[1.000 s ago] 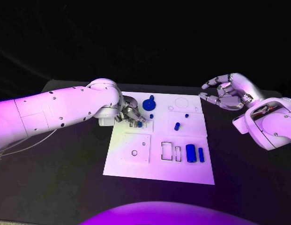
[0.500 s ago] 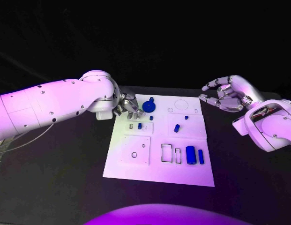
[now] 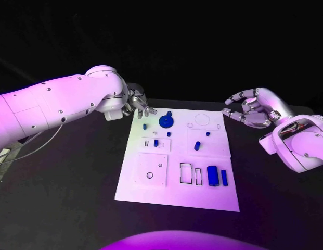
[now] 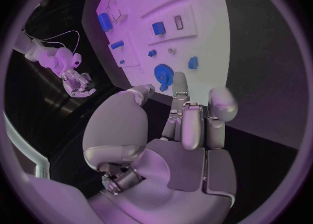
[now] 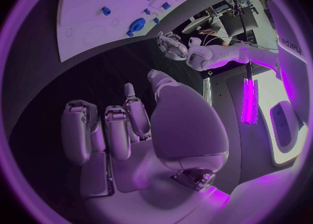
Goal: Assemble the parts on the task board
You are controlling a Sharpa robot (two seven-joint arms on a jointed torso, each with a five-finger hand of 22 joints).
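Assembly looks only partly done, as far as the pictures allow a judgement. The task board (image 3: 178,161) lies in the middle of the black table (image 3: 71,172), its long side running away from the robot. A round blue gear (image 3: 166,121) sits near the far end, with a small blue peg (image 3: 145,126) just beside it toward the left arm. Further in, a short blue piece (image 3: 156,142) stands in a framed recess, and another small blue piece (image 3: 197,146) lies tilted near the board's middle. Toward the near end, a wide blue block (image 3: 212,176) and a narrow blue bar (image 3: 223,177) lie side by side, next to two outlined slots (image 3: 190,173) that appear unfilled. A circle outline at the far end and a square recess with a small ring also look vacant, so several placements probably remain; whether the seated pieces are fully home is too small to tell.

The left hand (image 3: 138,105) hovers just off the board's far left corner, near the gear but apart from it. In the left wrist view its fingers (image 4: 195,122) stretch forward, loosely together, holding nothing. The right hand (image 3: 253,107) hangs above the table beyond the board's far right corner, well clear of the parts, fingers gently curled and spread with nothing in them.
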